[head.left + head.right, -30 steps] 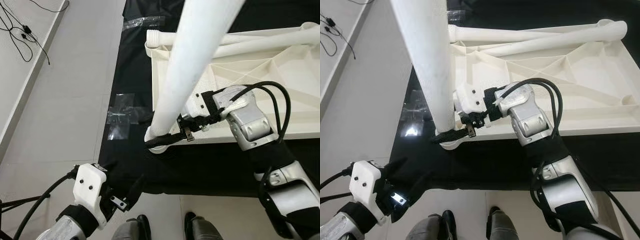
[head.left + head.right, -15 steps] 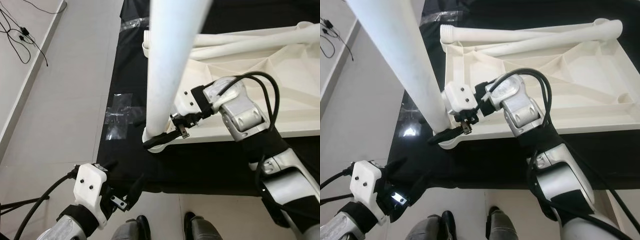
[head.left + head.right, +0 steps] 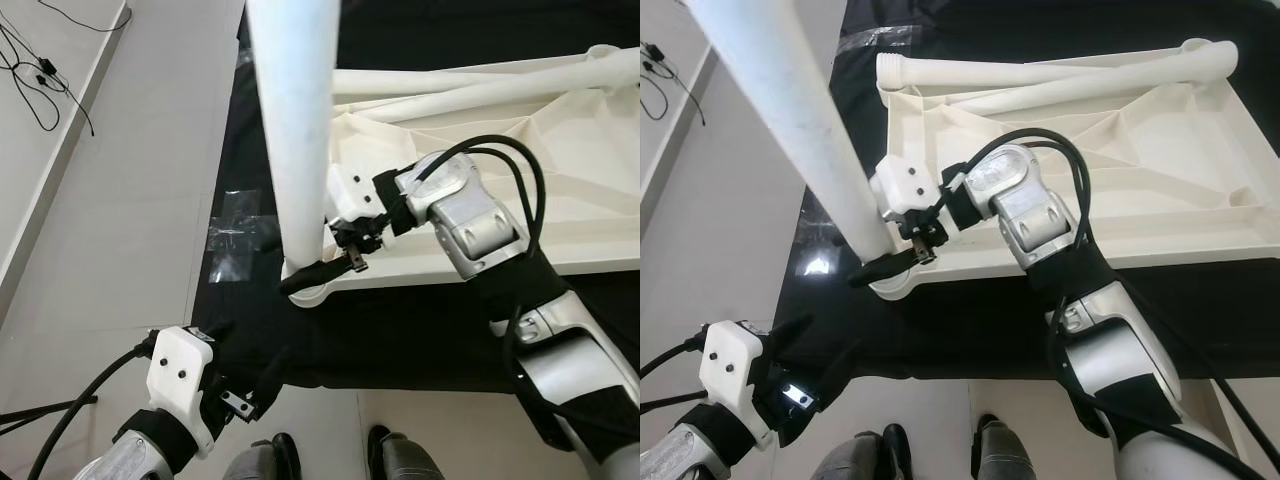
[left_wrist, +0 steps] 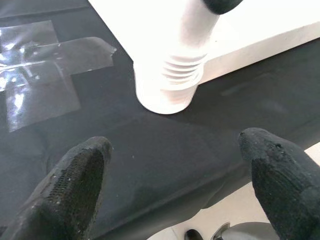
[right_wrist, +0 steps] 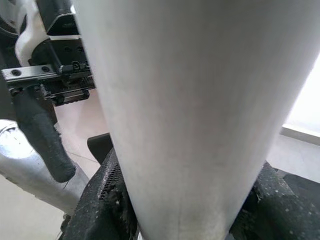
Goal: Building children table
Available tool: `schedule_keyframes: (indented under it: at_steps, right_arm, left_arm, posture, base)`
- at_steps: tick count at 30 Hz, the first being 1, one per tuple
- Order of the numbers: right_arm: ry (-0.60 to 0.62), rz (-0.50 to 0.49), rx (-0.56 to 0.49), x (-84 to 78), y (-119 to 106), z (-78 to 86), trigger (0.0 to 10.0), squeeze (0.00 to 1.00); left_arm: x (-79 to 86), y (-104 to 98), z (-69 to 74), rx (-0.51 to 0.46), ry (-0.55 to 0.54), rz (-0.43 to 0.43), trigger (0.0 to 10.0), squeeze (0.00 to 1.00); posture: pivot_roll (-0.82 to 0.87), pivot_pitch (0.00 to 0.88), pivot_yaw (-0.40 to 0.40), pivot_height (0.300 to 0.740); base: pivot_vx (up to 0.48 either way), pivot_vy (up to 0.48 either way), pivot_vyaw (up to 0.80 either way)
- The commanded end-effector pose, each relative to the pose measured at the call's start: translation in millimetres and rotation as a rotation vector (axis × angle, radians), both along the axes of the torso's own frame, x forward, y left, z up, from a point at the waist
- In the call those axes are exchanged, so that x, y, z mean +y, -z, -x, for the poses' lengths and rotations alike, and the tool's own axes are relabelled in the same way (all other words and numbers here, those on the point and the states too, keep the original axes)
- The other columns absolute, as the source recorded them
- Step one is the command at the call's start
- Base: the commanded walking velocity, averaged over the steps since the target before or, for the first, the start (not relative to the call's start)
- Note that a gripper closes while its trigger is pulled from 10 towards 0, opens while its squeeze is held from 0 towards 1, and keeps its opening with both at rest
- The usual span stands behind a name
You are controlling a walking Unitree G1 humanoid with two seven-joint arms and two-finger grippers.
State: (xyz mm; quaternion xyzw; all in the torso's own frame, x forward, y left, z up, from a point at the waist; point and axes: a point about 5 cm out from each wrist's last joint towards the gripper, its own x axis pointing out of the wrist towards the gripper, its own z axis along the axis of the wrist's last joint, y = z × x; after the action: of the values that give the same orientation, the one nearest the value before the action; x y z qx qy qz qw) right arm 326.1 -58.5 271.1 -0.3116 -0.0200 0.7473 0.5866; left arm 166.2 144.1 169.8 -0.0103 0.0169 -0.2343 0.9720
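The right gripper [image 3: 878, 268] is clamped low on the white leg [image 3: 800, 120], its black fingers [image 5: 107, 200] wrapped round both sides of the tube just above the threaded end. The leg stands nearly upright, leaning a little toward the camera and to the robot's left, with its ribbed foot [image 4: 172, 75] at the mouth of the round socket [image 4: 160, 102] at the near-left corner of the tabletop [image 3: 1160, 170]. The tabletop lies upside down on the black mat [image 3: 420, 330], ribbed underside facing up, and two more legs [image 3: 1040, 72] lie across its far edge, resting side by side (one with its threaded tip poking past the far-left corner).

Down at the lower left, the left gripper [image 3: 250, 385] hangs above the near edge of the mat, fingers [image 4: 75, 185] spread wide with nothing between them, pointed toward that corner socket but well apart from it. Beside the socket on the mat there is a patch of clear tape [image 3: 235, 235], shiny and crinkled. Grey floor [image 3: 120, 230] runs to the left of the mat, with a thin black cable [image 3: 40, 65] curled by the wall at the far left. A person's feet [image 3: 385, 455] stand just short of the mat's near edge.
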Motion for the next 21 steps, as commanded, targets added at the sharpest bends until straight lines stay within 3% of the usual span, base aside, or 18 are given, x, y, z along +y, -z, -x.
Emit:
schedule_keyframes:
  at_steps: [1,10,17,19,20,21]
  right_arm:
    - [0.129,0.245,0.188,-10.1,68,-4.7,10.0,0.00]
    - [0.321,0.150,0.228,-1.2,65,-21.1,10.0,0.00]
    - [0.415,0.071,0.291,-2.4,66,-24.6,10.0,0.00]
    - [0.550,-0.009,0.312,-10.0,74,-21.8,10.0,0.00]
    - [0.550,-0.009,0.312,-10.0,74,-21.8,10.0,0.00]
    - [0.692,-0.072,0.285,-14.8,82,-17.4,10.0,0.00]
  left_arm:
    - [-0.1,4,2.4,0.033,0.000,0.010,10.0,0.00]
    - [-1.1,4,3.1,0.032,-0.002,0.014,10.0,0.00]
    - [-1.0,4,3.2,0.031,-0.004,0.016,10.0,0.00]
    - [-0.6,3,3.5,0.034,-0.005,0.020,10.0,0.00]
    - [-0.6,3,3.5,0.034,-0.005,0.020,10.0,0.00]
    - [-0.1,3,4.4,0.036,-0.004,0.020,10.0,0.00]
  posture:
    - [-0.02,0.355,0.048,0.740]
    - [-0.02,0.361,0.041,0.740]
    - [-0.03,0.384,0.043,0.740]
    - [-0.03,0.375,0.039,0.740]
    - [-0.03,0.375,0.039,0.740]
    - [-0.04,0.379,0.031,0.740]
  base:
    - [0.000,0.000,0.00]
    - [0.000,0.000,0.00]
    - [0.000,0.000,0.00]
    - [0.000,0.000,0.00]
    - [0.000,0.000,0.00]
    - [0.000,0.000,0.00]
